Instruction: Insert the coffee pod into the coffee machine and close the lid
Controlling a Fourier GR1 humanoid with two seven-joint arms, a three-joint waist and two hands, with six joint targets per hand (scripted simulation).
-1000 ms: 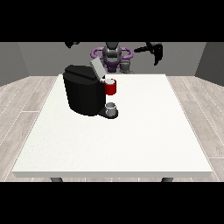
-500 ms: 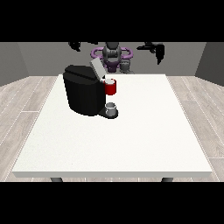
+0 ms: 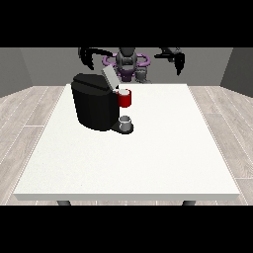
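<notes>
One machine: black coffee machine [image 3: 95, 106] sits on white table [image 3: 148, 158], left of centre, lid [image 3: 109, 76] tilted up.
Pod: I can't pick it out; red part [image 3: 125, 98] at machine's front.
Cup: grey cup [image 3: 125, 121] under spout.
Hand at view's left [image 3: 87, 57]: raised behind machine, touching nothing, fingers — can't tell.
Hand at view's right [image 3: 177, 59]: raised, well apart, holds nothing I see; fingers unclear.

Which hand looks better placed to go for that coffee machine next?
Probably the robot's right hand, at the view's left. It hangs almost above the black coffee machine and its raised lid, while the hand at the view's right is raised far off to the other side.
</notes>
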